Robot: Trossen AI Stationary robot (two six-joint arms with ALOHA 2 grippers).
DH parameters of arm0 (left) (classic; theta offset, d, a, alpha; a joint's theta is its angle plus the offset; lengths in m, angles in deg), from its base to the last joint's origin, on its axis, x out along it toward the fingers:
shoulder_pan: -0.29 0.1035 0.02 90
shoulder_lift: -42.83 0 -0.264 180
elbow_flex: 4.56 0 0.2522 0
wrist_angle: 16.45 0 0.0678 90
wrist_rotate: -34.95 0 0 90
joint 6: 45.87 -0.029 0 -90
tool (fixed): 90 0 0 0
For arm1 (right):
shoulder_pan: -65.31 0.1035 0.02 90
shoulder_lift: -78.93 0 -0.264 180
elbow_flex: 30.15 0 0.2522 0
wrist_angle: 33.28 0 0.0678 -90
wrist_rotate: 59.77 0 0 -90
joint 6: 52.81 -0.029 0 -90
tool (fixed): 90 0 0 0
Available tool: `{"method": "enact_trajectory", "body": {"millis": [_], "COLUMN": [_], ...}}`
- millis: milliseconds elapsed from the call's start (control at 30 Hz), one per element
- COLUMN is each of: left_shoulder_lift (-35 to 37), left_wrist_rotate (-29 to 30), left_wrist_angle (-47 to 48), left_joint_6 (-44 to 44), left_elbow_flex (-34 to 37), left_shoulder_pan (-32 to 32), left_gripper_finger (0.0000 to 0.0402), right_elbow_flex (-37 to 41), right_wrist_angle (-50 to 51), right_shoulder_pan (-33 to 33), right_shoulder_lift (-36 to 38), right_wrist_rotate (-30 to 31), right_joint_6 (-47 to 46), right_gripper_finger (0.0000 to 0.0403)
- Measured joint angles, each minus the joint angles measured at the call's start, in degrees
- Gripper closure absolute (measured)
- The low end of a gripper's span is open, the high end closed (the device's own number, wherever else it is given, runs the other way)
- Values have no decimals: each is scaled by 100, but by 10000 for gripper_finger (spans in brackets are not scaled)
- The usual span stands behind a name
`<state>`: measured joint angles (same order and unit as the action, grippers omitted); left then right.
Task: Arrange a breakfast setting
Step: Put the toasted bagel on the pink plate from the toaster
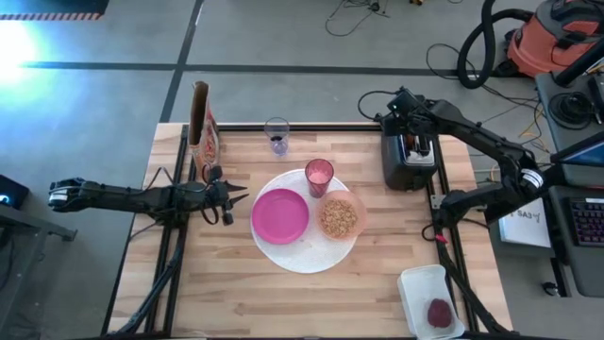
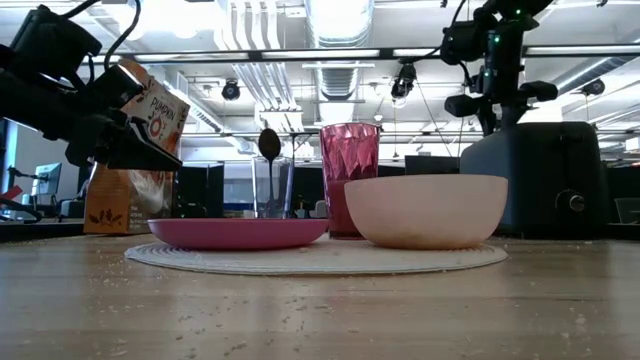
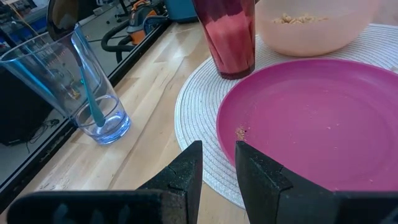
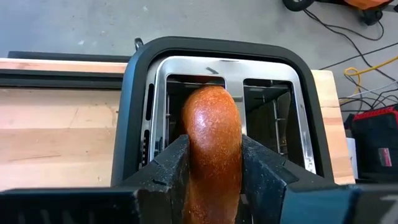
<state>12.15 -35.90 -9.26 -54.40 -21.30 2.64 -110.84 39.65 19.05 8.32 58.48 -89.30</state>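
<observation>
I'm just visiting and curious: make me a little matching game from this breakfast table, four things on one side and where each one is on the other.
Things:
1. round toasted bread
2. blue-handled spoon
3. small dark-red fruit
4. cereal

Places:
A. in the clear glass
B. in the translucent pink bowl
C. between the right pincer's fingers, over the toaster
D. in the white tray

Pairs: 1-C, 2-A, 3-D, 4-B

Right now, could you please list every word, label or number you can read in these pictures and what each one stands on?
"PUNPON": on the cereal box at the table's left rear, partly hidden by the left arm.
"O": large letter below it on the same box.
Smaller print on the box: too blurred to read.
Paper beside the table: handwriting unreadable.
</observation>
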Motion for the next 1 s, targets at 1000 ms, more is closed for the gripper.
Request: {"method": "enact_trajectory", "body": {"millis": [1000], "left_shoulder_lift": [0], "left_wrist_rotate": [24], "left_wrist_angle": [-7], "left_joint_6": [2], "left_elbow_flex": [0], "left_shoulder_pan": [0], "left_gripper_finger": [325], "right_elbow_flex": [-1078], "right_wrist_angle": [84], "right_shoulder_pan": [0], "right_shoulder_lift": [66], "right_wrist_rotate": [-11], "right_joint_6": [569], "right_gripper_finger": [347]}}
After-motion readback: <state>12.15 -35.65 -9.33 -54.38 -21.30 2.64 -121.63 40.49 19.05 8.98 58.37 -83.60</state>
